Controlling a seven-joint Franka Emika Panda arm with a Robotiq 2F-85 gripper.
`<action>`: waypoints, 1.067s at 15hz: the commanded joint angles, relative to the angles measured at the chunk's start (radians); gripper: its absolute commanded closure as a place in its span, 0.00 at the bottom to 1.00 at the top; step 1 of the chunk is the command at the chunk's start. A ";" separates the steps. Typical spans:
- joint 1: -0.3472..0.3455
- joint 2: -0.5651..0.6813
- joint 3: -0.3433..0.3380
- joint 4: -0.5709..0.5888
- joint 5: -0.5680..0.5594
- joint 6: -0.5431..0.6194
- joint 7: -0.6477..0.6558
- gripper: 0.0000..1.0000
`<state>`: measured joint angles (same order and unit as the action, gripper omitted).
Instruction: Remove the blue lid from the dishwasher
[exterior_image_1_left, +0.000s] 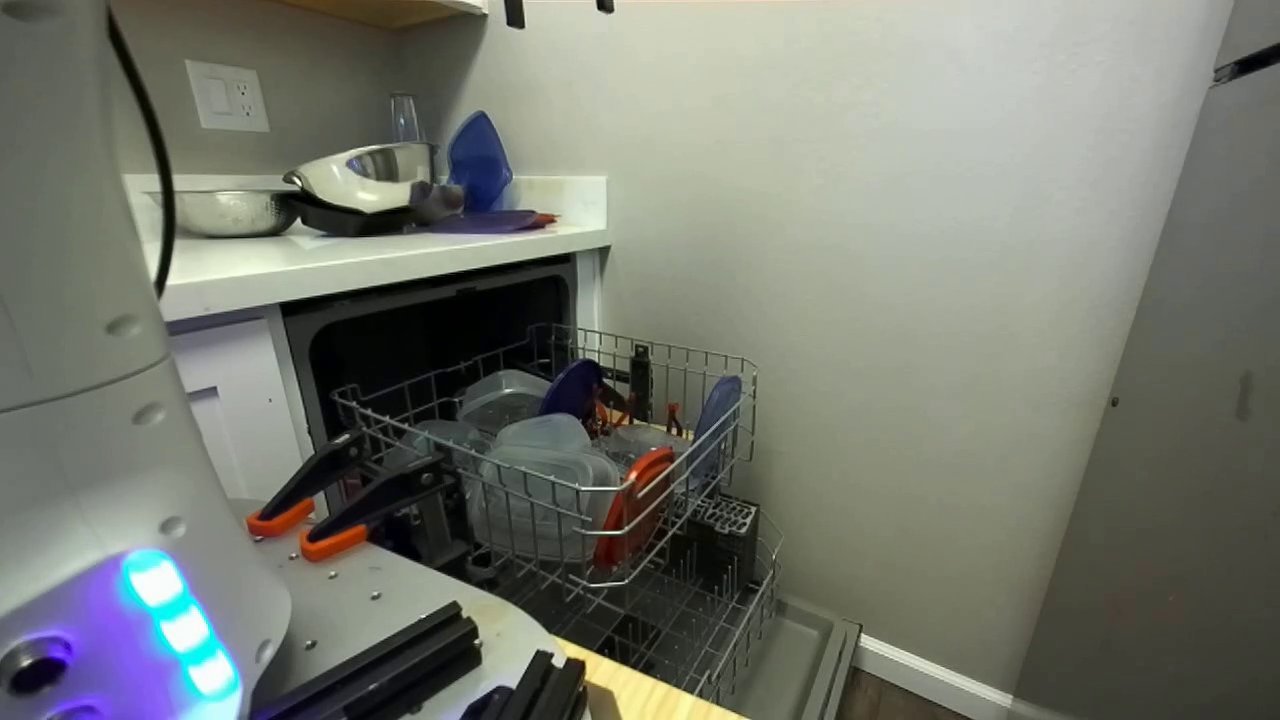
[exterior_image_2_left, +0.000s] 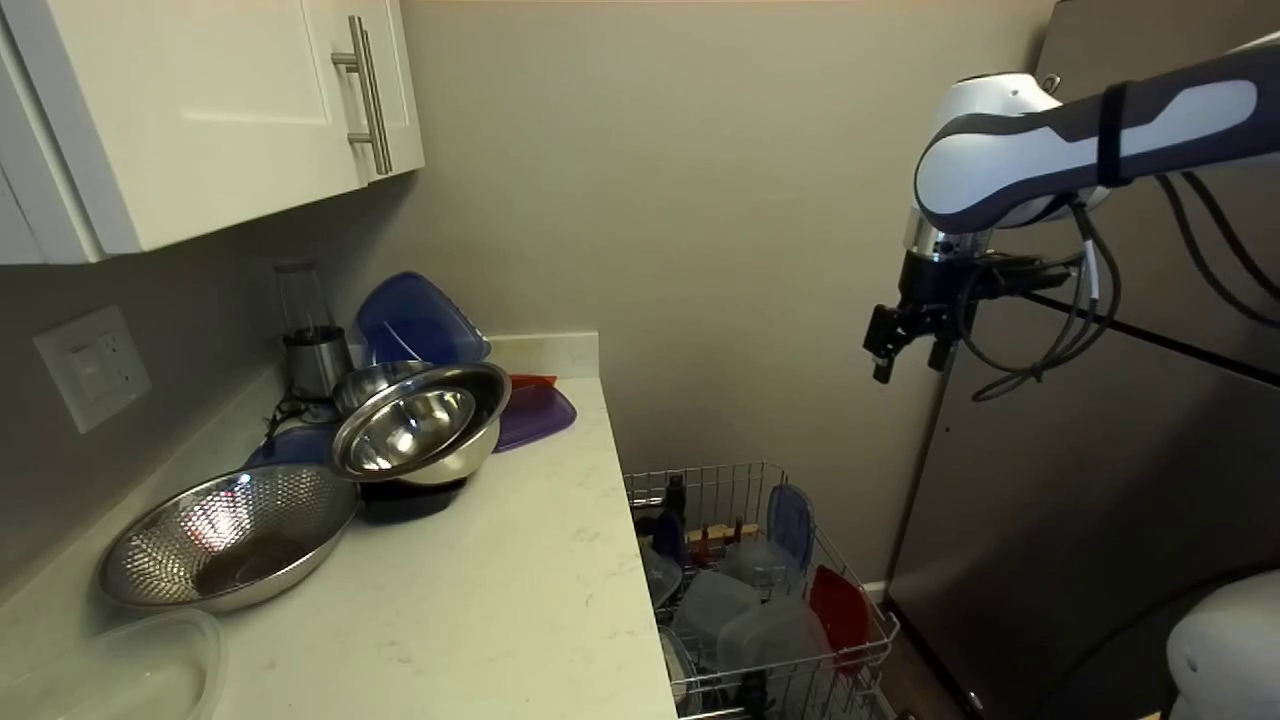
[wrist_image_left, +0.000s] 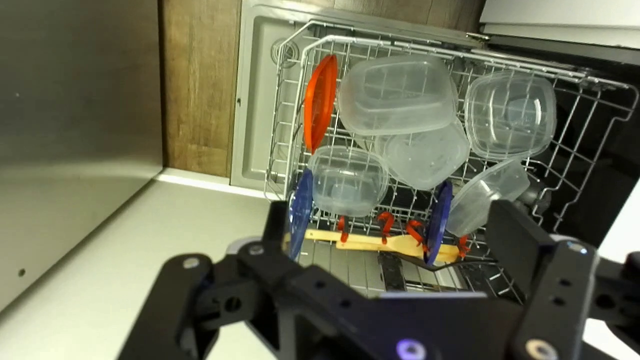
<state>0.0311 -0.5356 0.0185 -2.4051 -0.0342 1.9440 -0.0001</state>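
A medium-blue lid (exterior_image_1_left: 718, 415) stands on edge at the outer end of the upper wire rack (exterior_image_1_left: 584, 488), which is pulled out of the dishwasher (exterior_image_1_left: 300, 345). The blue lid also shows in an exterior view (exterior_image_2_left: 791, 520) and in the wrist view (wrist_image_left: 301, 210), partly behind a finger. A darker blue lid (wrist_image_left: 438, 222) stands nearer the cavity and also shows in both exterior views (exterior_image_1_left: 572, 390) (exterior_image_2_left: 668, 535). My gripper (exterior_image_2_left: 912, 362) is open and empty, pointing down high above the rack. In the wrist view its fingers (wrist_image_left: 395, 225) are wide apart over the lids.
Orange-red lid (wrist_image_left: 320, 102), clear containers (wrist_image_left: 400, 95) and wooden utensils (wrist_image_left: 370, 241) share the rack. The counter (exterior_image_2_left: 520, 560) holds steel bowls (exterior_image_2_left: 420, 425), a colander (exterior_image_2_left: 230, 540), a purple lid (exterior_image_2_left: 535, 412) and another blue lid (exterior_image_2_left: 420, 320). Wall (exterior_image_2_left: 700, 300) and grey steel panel (exterior_image_2_left: 1050, 480) stand close.
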 joint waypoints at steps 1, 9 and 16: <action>0.007 0.185 0.016 0.178 -0.032 0.027 -0.047 0.00; 0.012 0.461 0.031 0.293 -0.025 0.195 0.015 0.00; 0.021 0.648 0.031 0.302 0.011 0.321 0.031 0.00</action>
<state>0.0463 0.0582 0.0433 -2.1306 -0.0415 2.2539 0.0249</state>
